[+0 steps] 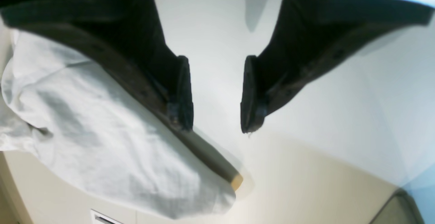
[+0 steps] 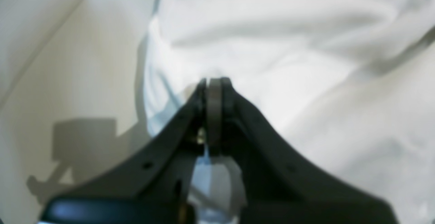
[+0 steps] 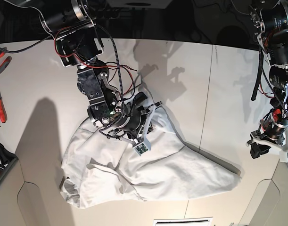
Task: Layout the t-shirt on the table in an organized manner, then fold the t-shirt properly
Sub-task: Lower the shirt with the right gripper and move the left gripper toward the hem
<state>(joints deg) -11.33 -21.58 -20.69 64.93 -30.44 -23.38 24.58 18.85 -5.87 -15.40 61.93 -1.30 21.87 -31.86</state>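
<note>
Pinching the t-shirt (image 2: pixel 272 47), right fingers (image 2: pixel 224 91) clamped; left fingers (image 1: pixel 183 91) apart over table (image 1: pixel 217 30).

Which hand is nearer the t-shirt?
Right. The right hand is shut on the t-shirt; the left hand hangs open beside it, over the table.

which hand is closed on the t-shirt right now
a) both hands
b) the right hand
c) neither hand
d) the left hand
b: in the right wrist view the right hand has its fingers pressed together with white cloth of the t-shirt bunched at the tips, while the left hand is spread open over the bare table, holding nothing.
</note>
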